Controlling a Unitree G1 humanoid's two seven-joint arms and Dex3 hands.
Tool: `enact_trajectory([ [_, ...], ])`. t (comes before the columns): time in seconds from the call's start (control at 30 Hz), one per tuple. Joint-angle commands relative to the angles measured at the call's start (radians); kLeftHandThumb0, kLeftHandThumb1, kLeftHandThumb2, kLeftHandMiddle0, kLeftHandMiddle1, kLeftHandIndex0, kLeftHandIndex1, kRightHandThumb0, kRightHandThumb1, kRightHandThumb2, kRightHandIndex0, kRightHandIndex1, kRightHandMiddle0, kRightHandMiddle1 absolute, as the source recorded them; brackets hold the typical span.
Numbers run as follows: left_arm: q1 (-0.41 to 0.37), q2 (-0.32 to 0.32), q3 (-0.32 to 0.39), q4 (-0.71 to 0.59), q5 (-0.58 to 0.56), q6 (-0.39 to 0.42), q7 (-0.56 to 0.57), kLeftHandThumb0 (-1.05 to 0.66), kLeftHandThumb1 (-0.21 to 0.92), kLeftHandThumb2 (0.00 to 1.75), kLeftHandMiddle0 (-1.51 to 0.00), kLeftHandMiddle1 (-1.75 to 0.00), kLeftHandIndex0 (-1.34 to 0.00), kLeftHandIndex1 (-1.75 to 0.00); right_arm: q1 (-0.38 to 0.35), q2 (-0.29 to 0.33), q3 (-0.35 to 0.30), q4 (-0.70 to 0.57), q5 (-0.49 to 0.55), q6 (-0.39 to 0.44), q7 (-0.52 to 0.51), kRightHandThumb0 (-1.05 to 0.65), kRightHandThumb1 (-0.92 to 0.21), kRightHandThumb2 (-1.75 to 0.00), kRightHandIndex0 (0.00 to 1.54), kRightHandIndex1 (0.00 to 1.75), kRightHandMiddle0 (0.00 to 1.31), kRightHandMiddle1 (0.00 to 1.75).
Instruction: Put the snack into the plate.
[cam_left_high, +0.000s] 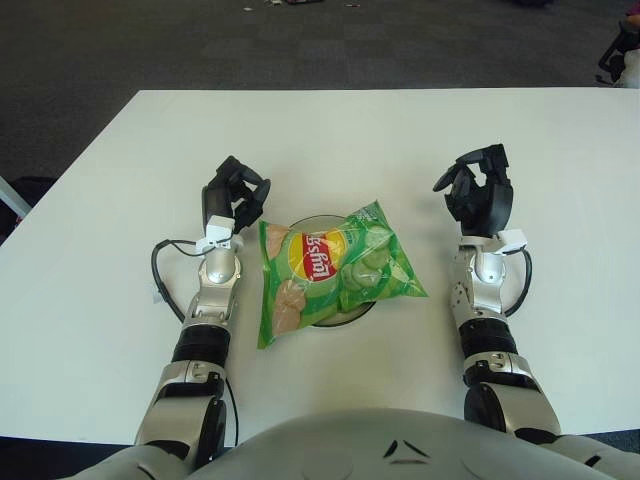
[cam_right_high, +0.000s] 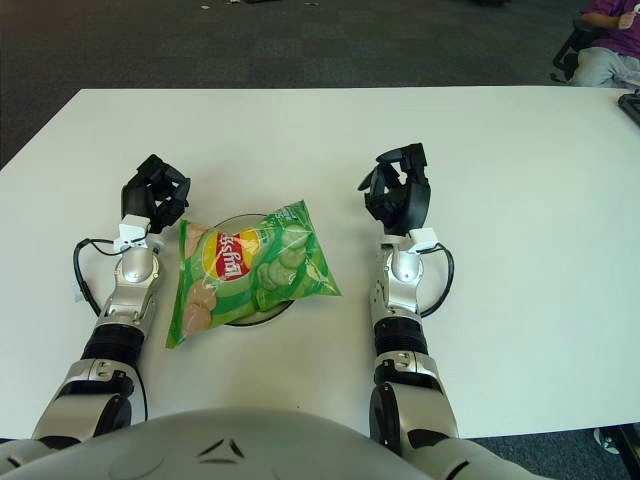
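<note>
Step in hand: the placing is judged done; the snack bag (cam_left_high: 335, 272) is seen lying across the plate (cam_left_high: 322, 222), held by neither hand.
Snack bag: it is laid flat over the plate, covering most of it, with its lower left corner and right edge overhanging onto the counter (cam_left_high: 120, 200).
Left hand (cam_left_high: 234, 195): it is shown just left of the bag's upper corner, apart from it; the fingers are curled loosely and nothing is held.
Right hand (cam_left_high: 478, 190): it is shown well to the right of the bag, raised on its forearm, with fingers bent and nearly closed and nothing between them.
Next move: little more is judged to be called for than drawing both hands clear; if a neater result is wanted, the overhanging corner could be nudged inward.
Materials: the bag is made of glossy, crinkled green film, puffed like a pillow, with a red and yellow logo; it is likely light and slippery.
Plate: a round, shallow dish, seemingly clear or pale, is seen only at its rim.
Counter: a smooth, matt white top is shown.
</note>
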Motion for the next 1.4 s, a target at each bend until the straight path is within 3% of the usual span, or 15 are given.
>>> enact_trajectory([
  [0.0,0.031,-0.010,-0.007,0.028,0.002,-0.009,-0.001,-0.23,0.92,0.27,-0.98,-1.75,-0.77,-1.75,0.078,0.020,0.002,0.067,0.002,-0.026,0.007,-0.36,-0.85,-0.62,0.81,1.75,0.25,1.75],
  [0.1,0.032,-0.012,-0.009,0.025,0.004,-0.009,0.000,-0.23,0.92,0.27,-0.98,-1.75,-0.77,-1.75,0.083,0.003,0.015,0.062,0.001,-0.009,0.034,-0.36,-0.83,-0.64,0.83,1.75,0.26,1.75],
  [0.3,0.035,-0.014,-0.012,0.019,0.005,-0.006,-0.001,-0.23,0.92,0.28,-0.98,-1.75,-0.76,-1.75,0.106,-0.031,0.042,0.007,0.013,0.103,0.091,-0.36,-0.81,-0.66,0.87,1.75,0.27,1.75],
  [0.47,0.037,-0.015,-0.014,0.013,0.000,0.000,-0.009,-0.23,0.92,0.28,-0.97,-1.75,-0.76,-1.75,0.132,-0.051,0.054,-0.070,-0.012,0.209,0.078,-0.36,-0.81,-0.66,0.88,1.75,0.27,1.75],
  [0.93,0.040,-0.019,-0.013,0.005,-0.004,0.006,-0.021,-0.23,0.92,0.30,-0.97,-1.75,-0.76,-1.75,0.161,-0.057,0.061,-0.163,-0.047,0.327,0.036,-0.36,-0.79,-0.69,0.90,1.75,0.28,1.75],
  [1.23,0.039,-0.022,-0.012,0.002,-0.012,0.012,-0.031,-0.23,0.92,0.31,-0.97,-1.75,-0.76,-1.75,0.179,-0.056,0.065,-0.276,-0.077,0.575,-0.053,-0.37,-0.74,-0.76,0.89,1.75,0.31,1.75],
  [1.37,0.040,-0.022,-0.011,-0.001,-0.014,0.014,-0.035,-0.23,0.92,0.31,-0.97,-1.75,-0.76,-1.75,0.184,-0.056,0.067,-0.308,-0.080,0.633,-0.073,-0.38,-0.72,-0.79,0.88,1.75,0.33,1.75],
])
